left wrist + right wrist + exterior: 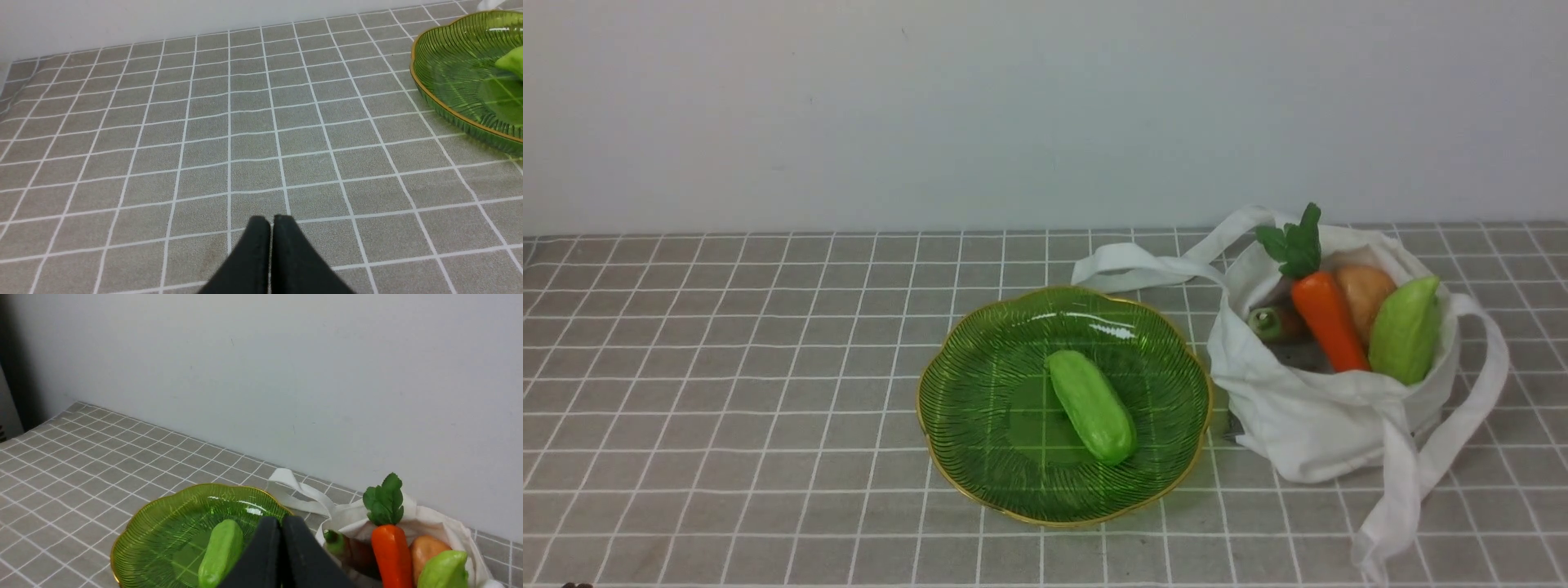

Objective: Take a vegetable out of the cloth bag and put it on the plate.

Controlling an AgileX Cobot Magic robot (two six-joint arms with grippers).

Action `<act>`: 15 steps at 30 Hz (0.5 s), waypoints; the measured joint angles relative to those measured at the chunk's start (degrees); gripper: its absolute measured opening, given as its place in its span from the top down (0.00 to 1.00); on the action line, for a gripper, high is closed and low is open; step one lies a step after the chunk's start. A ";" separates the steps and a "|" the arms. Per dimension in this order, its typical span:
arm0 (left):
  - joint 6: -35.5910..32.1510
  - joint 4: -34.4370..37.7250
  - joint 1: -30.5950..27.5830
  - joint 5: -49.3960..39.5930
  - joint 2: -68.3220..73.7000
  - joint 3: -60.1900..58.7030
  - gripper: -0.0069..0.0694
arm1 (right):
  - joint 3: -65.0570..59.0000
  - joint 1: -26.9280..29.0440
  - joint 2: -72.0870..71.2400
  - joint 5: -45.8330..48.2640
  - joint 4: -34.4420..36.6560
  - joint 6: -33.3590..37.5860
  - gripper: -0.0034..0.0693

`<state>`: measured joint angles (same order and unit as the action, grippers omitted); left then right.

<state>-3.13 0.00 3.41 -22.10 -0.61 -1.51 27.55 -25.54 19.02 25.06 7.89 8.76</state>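
The bright green vegetable (1091,406) (220,551) lies slantwise in the middle of the green glass plate (980,457) (163,522) (449,73). To the plate's right stands the white cloth bag (1315,425) (433,526), mouth open. No arm shows in the front view. In the right wrist view my right gripper (280,520) is shut and empty, raised above the near side of the plate and bag. Over bare cloth well to the plate's left, my left gripper (270,219) is shut with nothing in it.
Inside the bag are an orange carrot with green leaves (1327,318) (390,547), a pale yellow-green pointed vegetable (1405,331), a tan potato-like piece (1364,290) and a small dark green piece (1267,322). A bag strap (1429,474) trails toward the front edge. A white wall stands behind.
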 joint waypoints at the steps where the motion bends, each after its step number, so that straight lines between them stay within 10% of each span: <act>1: 0.00 0.00 0.00 0.00 0.00 0.00 0.92 | -2.18 0.00 -0.20 -2.74 0.05 0.44 0.97; 15: 0.00 0.00 0.00 0.00 0.00 0.00 0.92 | -7.29 0.00 -0.25 -12.99 0.48 0.79 0.97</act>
<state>-3.13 0.00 3.41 -22.10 -0.61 -1.51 20.27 -25.54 18.77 12.06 8.37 9.55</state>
